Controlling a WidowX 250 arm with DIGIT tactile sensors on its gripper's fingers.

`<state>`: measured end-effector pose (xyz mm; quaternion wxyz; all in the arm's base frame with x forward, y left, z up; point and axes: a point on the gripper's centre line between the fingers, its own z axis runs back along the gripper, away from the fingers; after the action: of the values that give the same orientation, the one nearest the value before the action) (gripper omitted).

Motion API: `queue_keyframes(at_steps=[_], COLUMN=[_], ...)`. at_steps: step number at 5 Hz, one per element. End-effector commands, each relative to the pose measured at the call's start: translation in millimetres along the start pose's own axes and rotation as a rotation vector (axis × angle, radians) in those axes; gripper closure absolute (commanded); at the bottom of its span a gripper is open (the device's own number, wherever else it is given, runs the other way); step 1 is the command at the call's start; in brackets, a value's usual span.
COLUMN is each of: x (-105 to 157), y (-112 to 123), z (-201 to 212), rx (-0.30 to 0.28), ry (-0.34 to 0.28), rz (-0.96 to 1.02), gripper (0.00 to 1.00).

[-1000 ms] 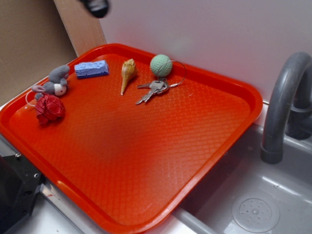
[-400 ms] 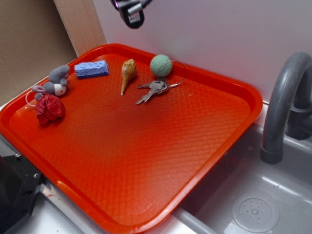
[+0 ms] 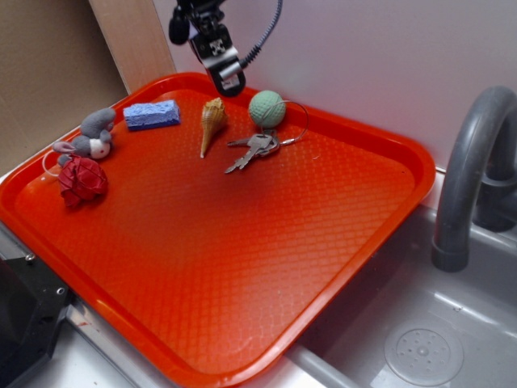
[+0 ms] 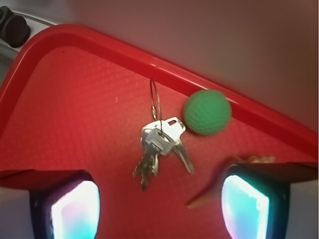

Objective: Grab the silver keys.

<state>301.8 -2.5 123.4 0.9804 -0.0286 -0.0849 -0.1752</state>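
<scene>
The silver keys point(image 3: 254, 149) lie flat on the red tray point(image 3: 339, 242) near its far edge, on a thin wire ring, just in front of a pale green ball point(image 3: 266, 108). In the wrist view the keys point(image 4: 158, 144) lie between and ahead of my two fingers, with the ball point(image 4: 207, 112) to their right. My gripper point(image 3: 229, 81) hangs in the air above the tray's far rim, behind a cone shell point(image 3: 212, 123) and up and left of the keys. Its jaws stand wide apart and hold nothing point(image 4: 159, 209).
On the tray's left side lie a blue sponge point(image 3: 151, 114), a grey and white plush rabbit point(image 3: 90, 136) and a red crumpled ball point(image 3: 81, 180). A white wall stands right behind the tray. A grey sink point(image 3: 420, 339) with a tap point(image 3: 468, 178) is on the right.
My gripper has come down from the top edge of the view and moved right, toward the tray's far rim. The keys and other objects have not moved.
</scene>
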Motion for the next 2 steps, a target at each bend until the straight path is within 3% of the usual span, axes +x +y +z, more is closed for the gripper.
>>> queue_keyframes(at_steps=[1,2], x=[21,33], y=[-3,0], z=[-18,-37], rx=[-0.012,0.01], ry=[-0.108,-0.098], rz=[-0.058,-0.062], gripper=[0.0,0.0])
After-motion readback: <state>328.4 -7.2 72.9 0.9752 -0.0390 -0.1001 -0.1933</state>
